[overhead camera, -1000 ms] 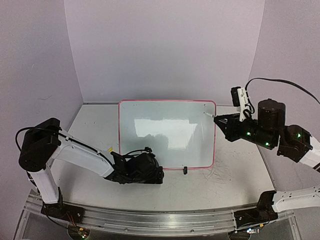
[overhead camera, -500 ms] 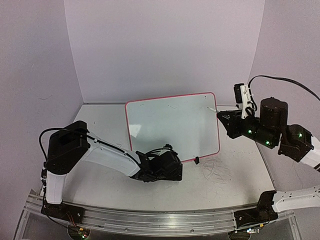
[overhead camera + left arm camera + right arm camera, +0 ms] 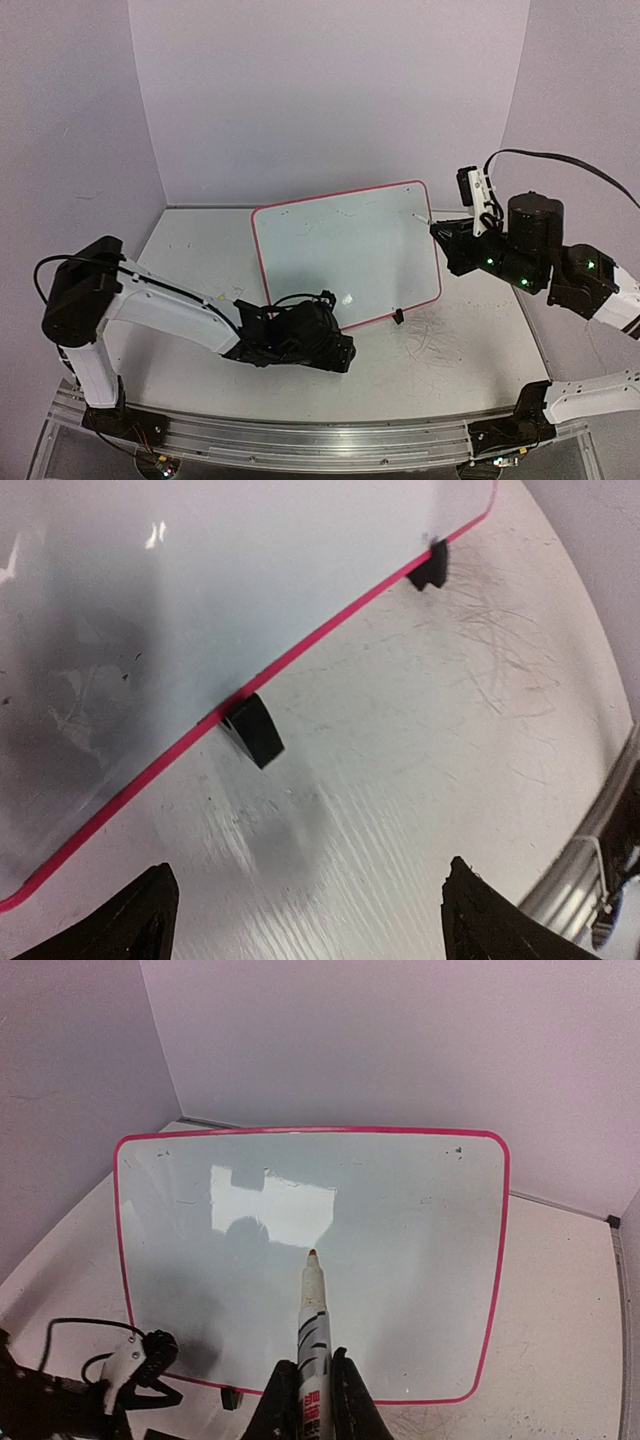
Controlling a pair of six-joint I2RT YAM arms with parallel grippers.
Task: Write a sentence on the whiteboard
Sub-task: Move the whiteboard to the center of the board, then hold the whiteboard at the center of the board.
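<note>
The whiteboard lies turned on the table, its right side swung toward the back, red-pink rim all round. Its surface carries only small specks; no sentence shows on it. My right gripper is shut on a white marker, whose tip hovers over the board's middle in the right wrist view. My left gripper is open and empty on the table just off the board's near edge. In the left wrist view a black clip foot sits ahead of the fingertips.
Grey scribble marks stain the table right of the board's near corner. A second clip foot sits farther along the rim. An aluminium rail runs along the near edge. Purple walls enclose the back and both sides.
The board has swung from square to tilted, right side toward the back. The left gripper went right along its near edge, then drew back slightly. The right gripper, still holding the marker, shifted a little up-left.
</note>
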